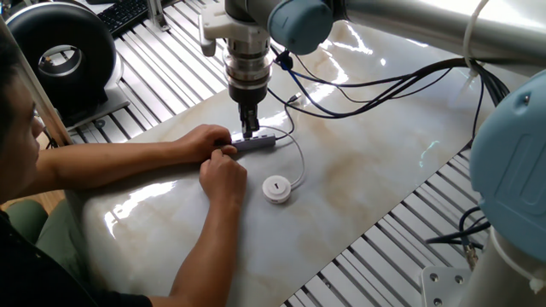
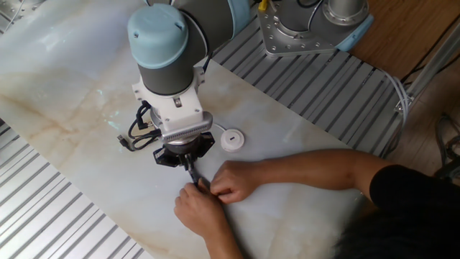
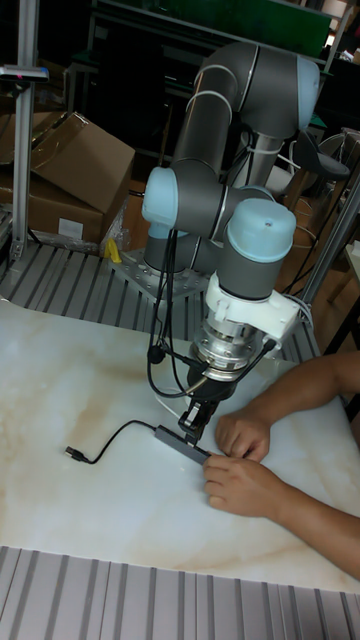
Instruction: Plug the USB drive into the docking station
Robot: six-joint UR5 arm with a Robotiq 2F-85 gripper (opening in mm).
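Observation:
The docking station (image 1: 257,142), a slim grey bar, lies on the marble table, and a person's two hands (image 1: 218,152) pin its left end. Its black cable (image 3: 110,437) trails right and back to a loose plug (image 3: 72,454). My gripper (image 1: 249,133) points straight down with its narrow fingers together, their tips at the bar's top edge. The USB drive (image 1: 276,188), a white round puck, rests on the table in front of the bar. Its thin white cable (image 1: 300,160) loops up to my fingertips, where its small plug seems pinched. In the other fixed view the hands (image 2: 215,188) hide part of the bar, and the puck (image 2: 231,139) lies right of my gripper (image 2: 190,173).
The person sits at the table's near-left side with forearms (image 1: 111,162) stretched across the marble. Black robot cables (image 1: 358,85) hang behind the wrist. Ribbed metal decking (image 1: 401,247) surrounds the marble slab. A black round device (image 1: 60,51) stands at the far left.

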